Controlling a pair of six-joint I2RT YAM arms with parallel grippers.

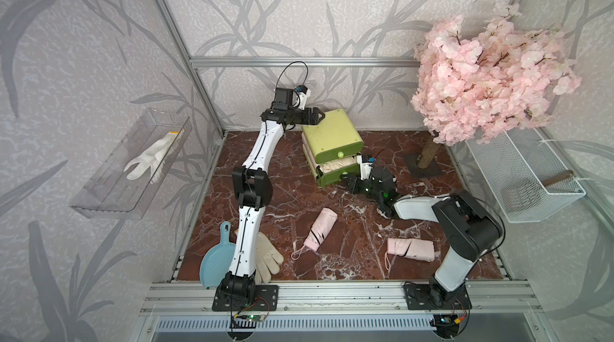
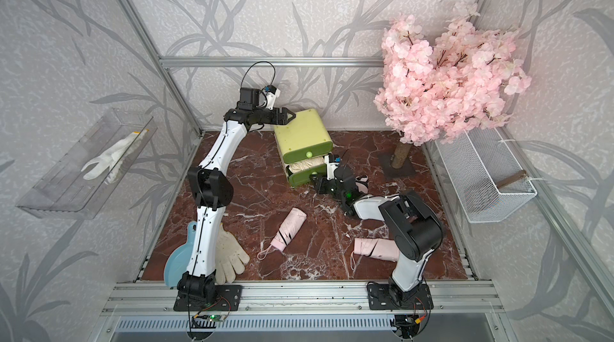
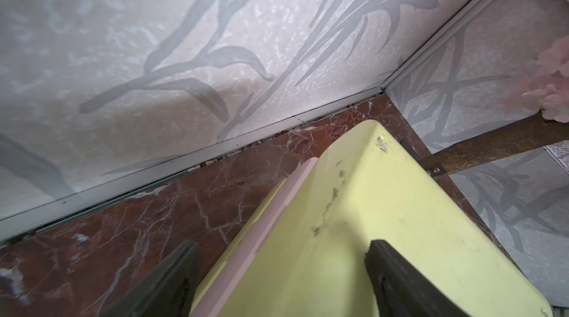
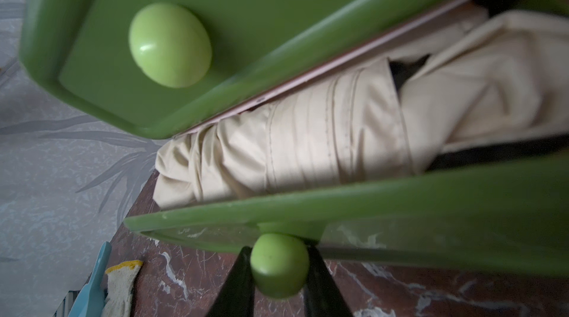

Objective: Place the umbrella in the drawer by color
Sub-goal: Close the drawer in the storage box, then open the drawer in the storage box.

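Cream umbrella (image 4: 308,146) lies in the open drawer (image 4: 431,201), right jaws clamped on its knob (image 4: 279,264), left jaws apart; three pink umbrellas (image 1: 319,230) (image 1: 411,248) wait.

A robot lab test cell dressed up as a room: an aluminium frame (image 1: 299,62) hung with leaf-print wallpaper (image 1: 332,8), a marble-look floor panel (image 1: 299,201), a fake blossom tree (image 1: 481,74), and a left arm (image 1: 247,230) and right arm (image 1: 465,224) bolted to a metal rail (image 1: 339,294).
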